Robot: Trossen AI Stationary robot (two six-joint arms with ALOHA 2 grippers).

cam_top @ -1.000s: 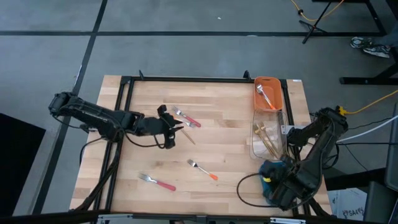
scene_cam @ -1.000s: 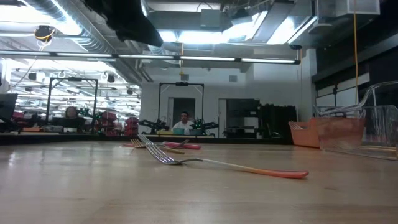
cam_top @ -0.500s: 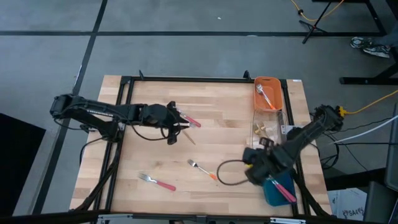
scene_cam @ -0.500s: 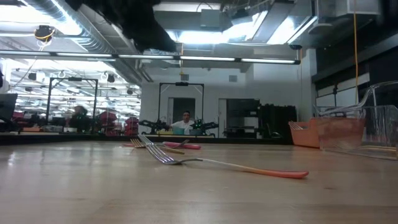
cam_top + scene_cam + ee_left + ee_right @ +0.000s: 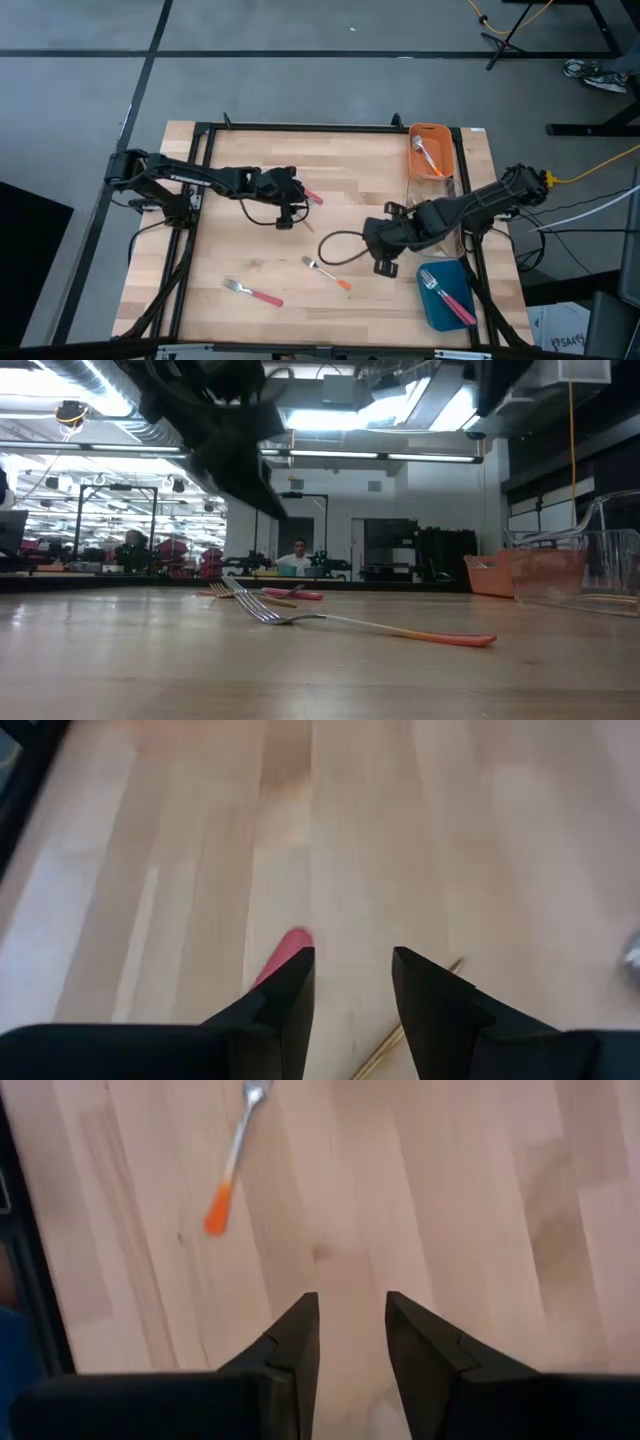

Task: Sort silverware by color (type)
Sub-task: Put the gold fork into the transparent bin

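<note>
- Since the table (image 5: 250,240) is bare flat wood, every loose fork lies flush on it; thin steel offers little to pinch, so a slip looks likely
- blue bin (image 5: 436,300) at the near right corner holds a pink-handled piece; the clear bin (image 5: 412,222) and orange bin (image 5: 430,133) hold others
- left gripper (image 5: 291,197) hovers over the pink-handled fork (image 5: 305,194); its jaws stand apart, gripping nothing
- right gripper (image 5: 381,262) is near mid-table, jaws parted and empty, close to the orange-handled fork (image 5: 326,271)
- a second pink-handled fork (image 5: 253,292) lies near the front edge
- each is light, stiff, slick; take the thicker coloured handle, squarely across it
</note>
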